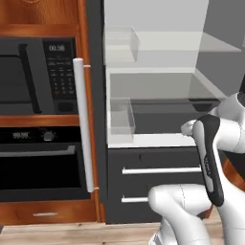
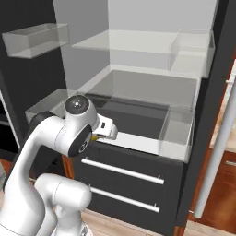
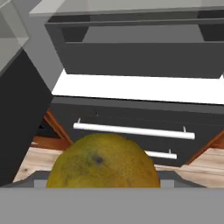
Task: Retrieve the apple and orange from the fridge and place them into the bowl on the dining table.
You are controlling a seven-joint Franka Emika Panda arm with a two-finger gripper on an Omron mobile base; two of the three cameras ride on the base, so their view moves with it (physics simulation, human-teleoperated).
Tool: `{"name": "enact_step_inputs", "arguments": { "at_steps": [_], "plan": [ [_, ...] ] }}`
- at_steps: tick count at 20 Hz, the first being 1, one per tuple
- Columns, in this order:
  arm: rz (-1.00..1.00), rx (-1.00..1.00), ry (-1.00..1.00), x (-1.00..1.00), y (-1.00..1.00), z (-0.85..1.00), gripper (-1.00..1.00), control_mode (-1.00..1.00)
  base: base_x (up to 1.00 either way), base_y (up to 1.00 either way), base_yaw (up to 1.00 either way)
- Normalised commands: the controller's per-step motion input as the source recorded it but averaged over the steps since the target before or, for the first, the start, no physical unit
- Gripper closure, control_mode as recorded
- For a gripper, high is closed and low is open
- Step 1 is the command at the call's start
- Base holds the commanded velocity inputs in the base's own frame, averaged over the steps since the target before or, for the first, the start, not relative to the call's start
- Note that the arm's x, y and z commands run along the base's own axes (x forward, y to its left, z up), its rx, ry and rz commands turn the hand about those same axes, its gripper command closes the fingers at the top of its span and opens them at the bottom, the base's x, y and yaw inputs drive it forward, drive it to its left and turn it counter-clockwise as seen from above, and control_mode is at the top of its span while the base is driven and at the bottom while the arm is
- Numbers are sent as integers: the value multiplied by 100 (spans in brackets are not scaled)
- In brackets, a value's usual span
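Fridge (image 2: 138, 69), doors swung wide: front stood open to reach. Upper shelf (image 2: 138, 44) bare, with headroom above it. Middle bay beneath it roomy and unobstructed. Lower dark tray (image 2: 133, 117) bare inside, fronted by a white ledge (image 2: 138, 143). Clear door bins (image 2: 186, 53) flanked the opening on both sides and narrowed side entry. Left door's long handle (image 1: 82, 124) stood out beside the oven (image 1: 38, 162). Two drawer handles (image 2: 122, 171) projected below the ledge. Orange (image 3: 103, 162) sat close before the hand camera, blocking the low centre of its sightline.
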Motion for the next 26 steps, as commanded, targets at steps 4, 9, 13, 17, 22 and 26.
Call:
{"name": "enact_step_inputs", "arguments": {
  "at_steps": [4,9,13,17,22,26],
  "plan": [
    [0,0,0,0,0,0,100,100,-48,-18,2],
    [0,0,0,0,0,0,100,100,-4,-36,35],
    [0,0,0,0,0,0,100,100,0,-38,48],
    [0,0,0,0,0,0,100,100,-1,-26,52],
    [0,0,0,0,0,0,100,100,-5,-16,56],
    [0,0,0,0,0,0,100,100,-5,-15,59]
  ]
}}
